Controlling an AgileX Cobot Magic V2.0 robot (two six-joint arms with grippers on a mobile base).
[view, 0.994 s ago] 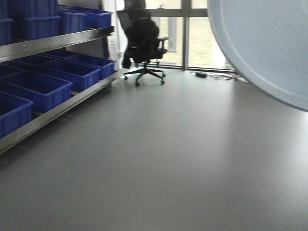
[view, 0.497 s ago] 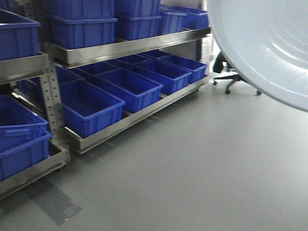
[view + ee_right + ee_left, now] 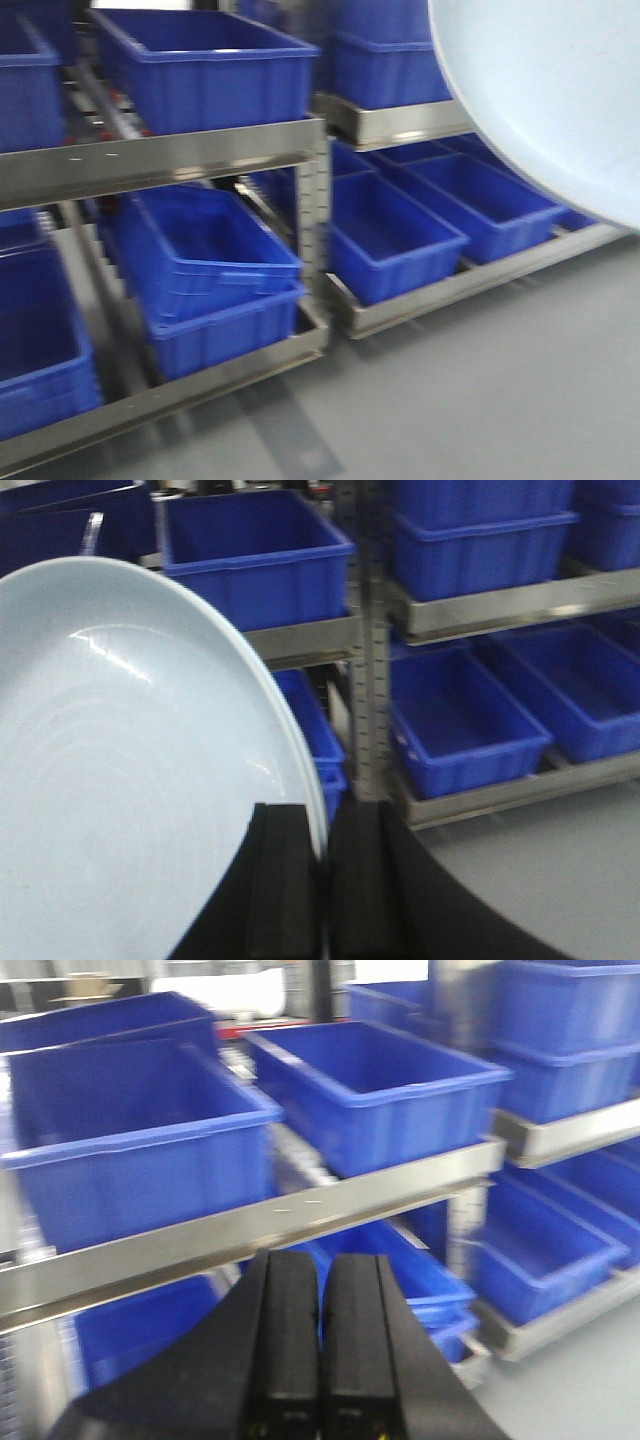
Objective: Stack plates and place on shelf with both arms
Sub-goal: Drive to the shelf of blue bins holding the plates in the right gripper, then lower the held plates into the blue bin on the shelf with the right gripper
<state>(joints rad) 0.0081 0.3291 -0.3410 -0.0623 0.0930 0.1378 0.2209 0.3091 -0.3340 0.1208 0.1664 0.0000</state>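
facing shelf closer now, plate unmoved

Blue plastic crates on 2 levels, open tops up; some stacked. Grey floor in front.

A pale blue-white plate looms in the upper right corner, close to the camera and cut off by the frame. Behind it, blue crates sit on the two levels of a stainless steel shelf, above a grey floor.
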